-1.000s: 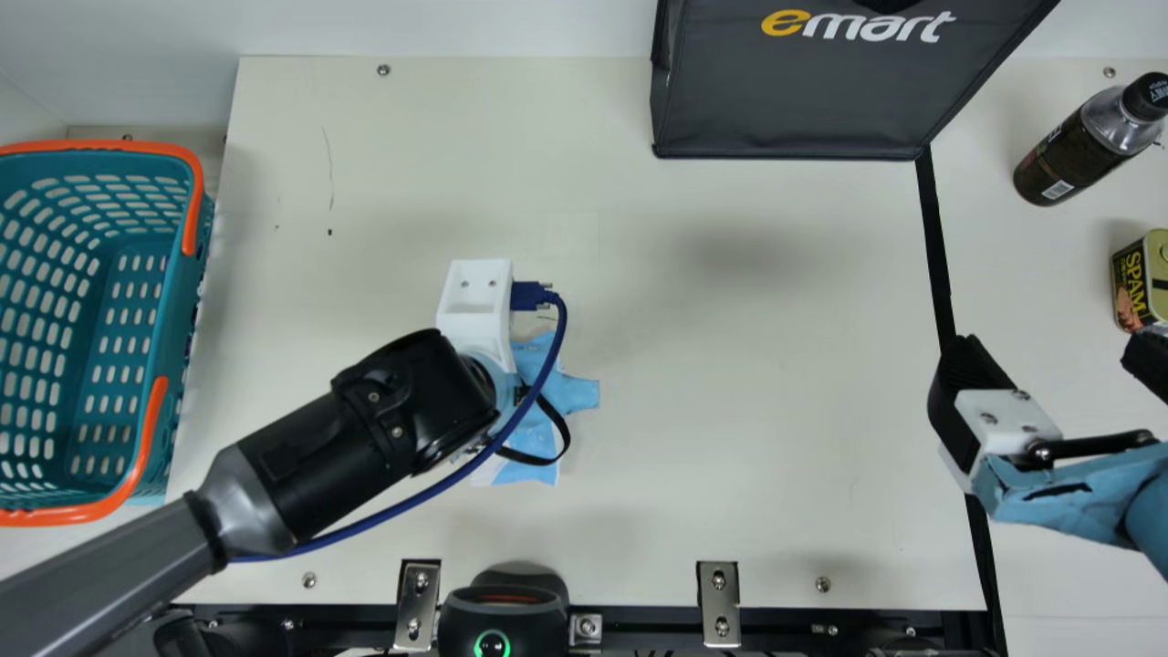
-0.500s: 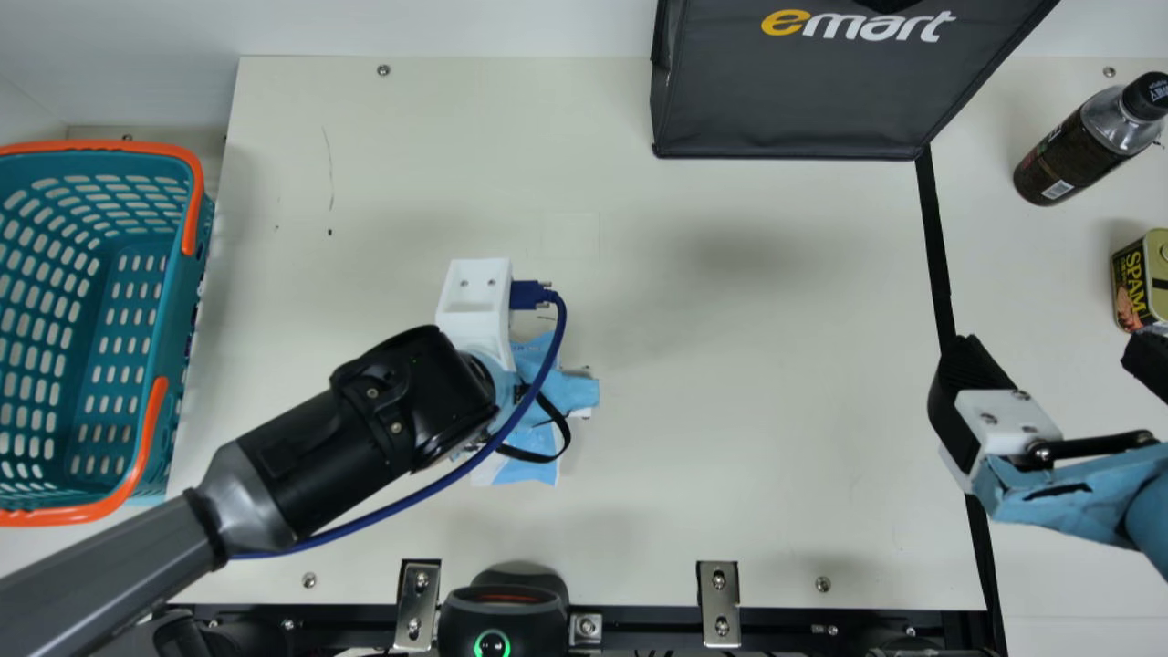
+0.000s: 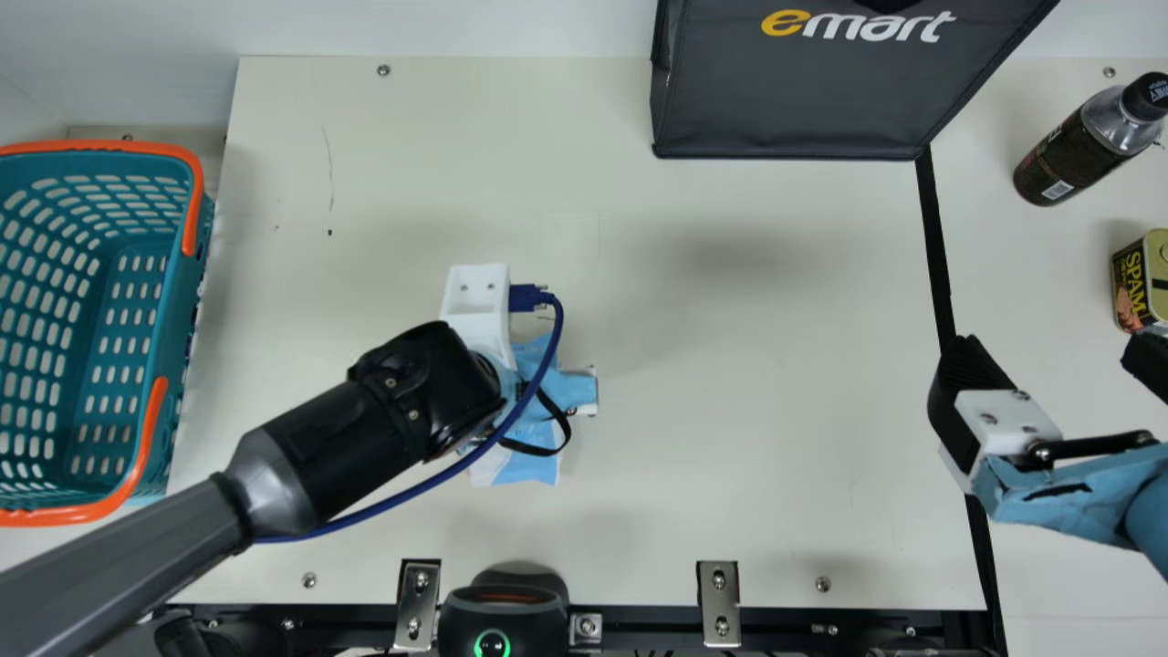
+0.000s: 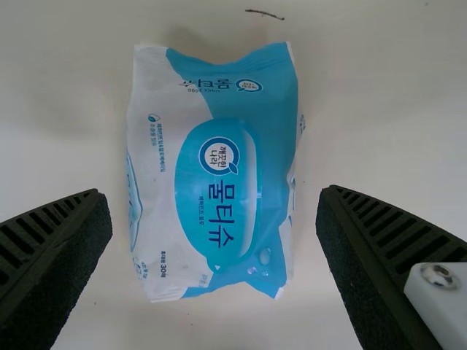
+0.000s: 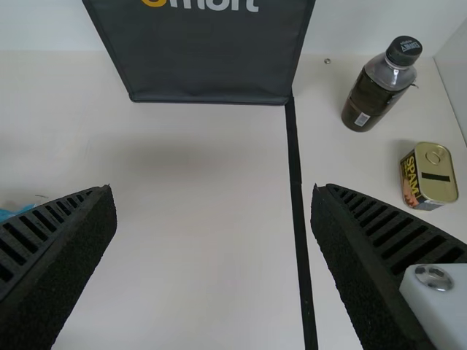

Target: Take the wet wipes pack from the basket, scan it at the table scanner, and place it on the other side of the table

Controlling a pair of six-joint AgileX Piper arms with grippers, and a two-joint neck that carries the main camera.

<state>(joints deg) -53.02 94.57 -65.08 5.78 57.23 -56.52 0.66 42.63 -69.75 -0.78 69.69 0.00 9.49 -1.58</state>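
Left arm shifts slightly rightward in the main view; its white bracket sits slightly lower there; metal fittings now show beside its blue covering

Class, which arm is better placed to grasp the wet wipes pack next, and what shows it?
Probably the left: the left gripper hangs open above the wet wipes pack, a finger towards either side, while the right gripper is well away, by the black strip.

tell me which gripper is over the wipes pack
The left gripper, open above the wipes pack; the right gripper is open too, but off by the black line.
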